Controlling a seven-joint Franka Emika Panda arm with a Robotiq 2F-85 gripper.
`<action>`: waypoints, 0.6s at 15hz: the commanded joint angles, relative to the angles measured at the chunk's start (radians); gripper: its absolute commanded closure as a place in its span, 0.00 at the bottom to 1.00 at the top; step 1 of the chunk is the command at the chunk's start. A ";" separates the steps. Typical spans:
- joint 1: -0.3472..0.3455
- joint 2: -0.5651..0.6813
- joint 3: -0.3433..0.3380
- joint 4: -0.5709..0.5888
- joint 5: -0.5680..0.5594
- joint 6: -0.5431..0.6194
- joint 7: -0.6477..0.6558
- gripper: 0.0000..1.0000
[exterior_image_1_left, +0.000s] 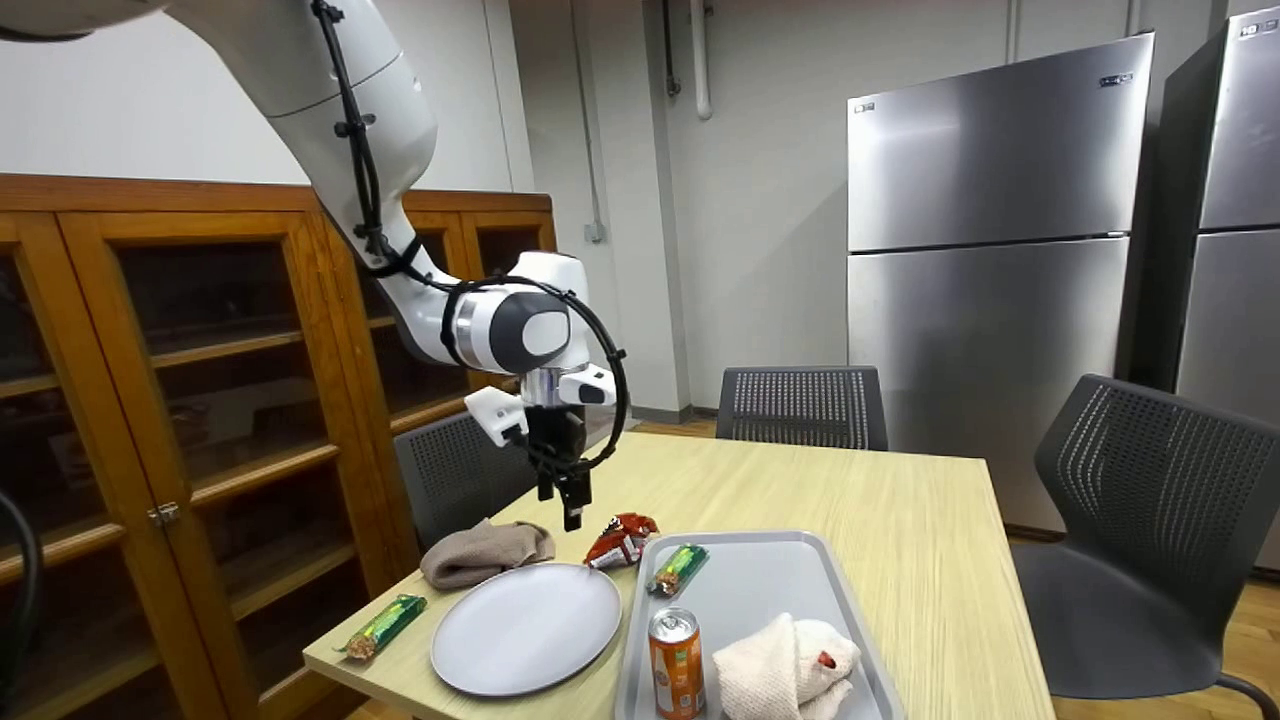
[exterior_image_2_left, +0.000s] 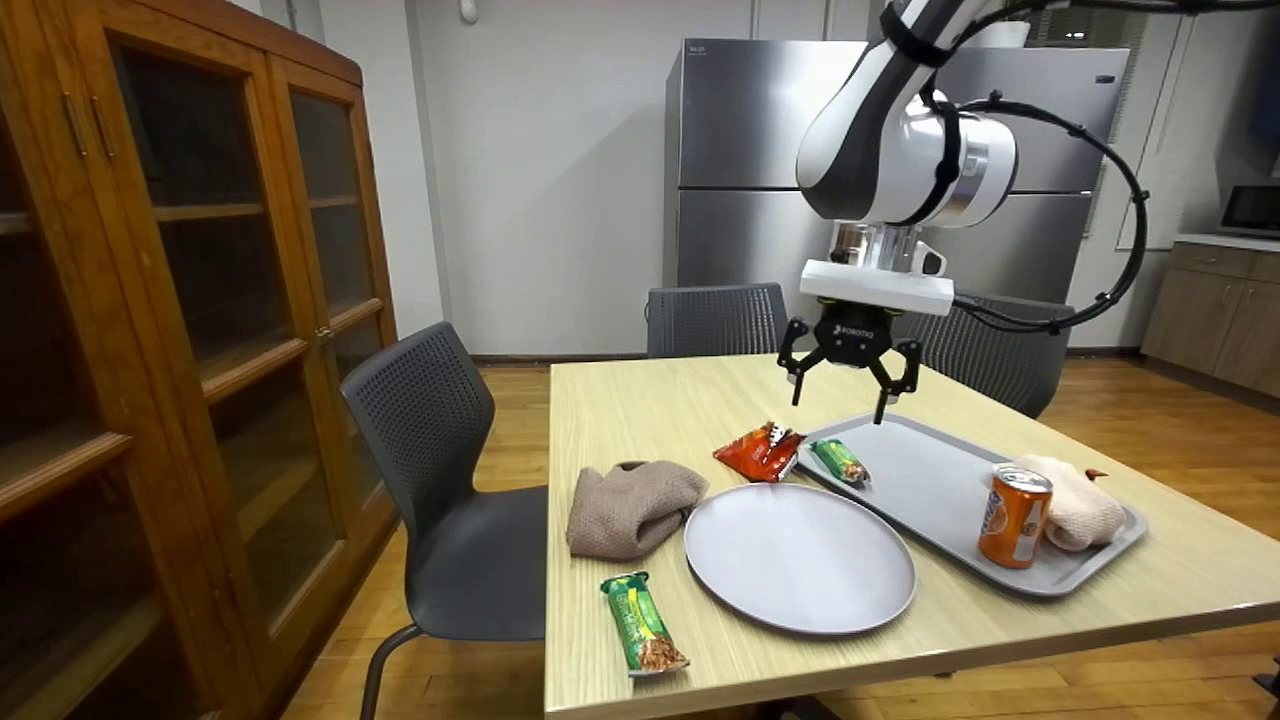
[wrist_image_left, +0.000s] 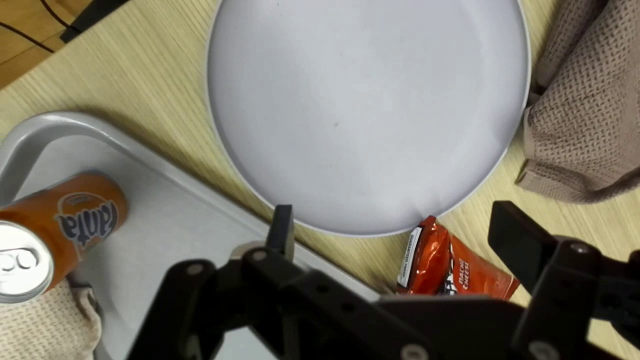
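My gripper (exterior_image_2_left: 838, 402) is open and empty, held above the table. It also shows in an exterior view (exterior_image_1_left: 562, 500) and, with its fingers wide apart, in the wrist view (wrist_image_left: 395, 232). A red nacho cheese snack bag (wrist_image_left: 452, 265) lies below, between the fingers in the wrist view and partly hidden by the gripper. The bag (exterior_image_2_left: 760, 453) touches or nearly touches the grey round plate (exterior_image_2_left: 800, 558). A grey tray (exterior_image_2_left: 930, 480) bears a green-wrapped bar (exterior_image_2_left: 840, 462), an upright orange Fanta can (exterior_image_2_left: 1015, 517) and a cream cloth (exterior_image_2_left: 1070, 505).
A brown cloth (exterior_image_2_left: 632, 508) lies beside the plate. Another green-wrapped bar (exterior_image_2_left: 643, 622) lies near the table's corner. A small red thing (exterior_image_1_left: 826, 659) pokes out of the cream cloth. Dark chairs (exterior_image_1_left: 1130, 560) stand around the table. A wooden cabinet (exterior_image_1_left: 190, 420) and steel fridges (exterior_image_1_left: 990, 250) stand behind.
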 joint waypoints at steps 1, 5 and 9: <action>-0.008 -0.052 -0.009 -0.045 -0.008 -0.003 0.043 0.00; -0.015 -0.015 -0.005 -0.016 -0.007 -0.002 0.021 0.00; -0.015 -0.015 -0.005 -0.017 -0.007 -0.002 0.021 0.00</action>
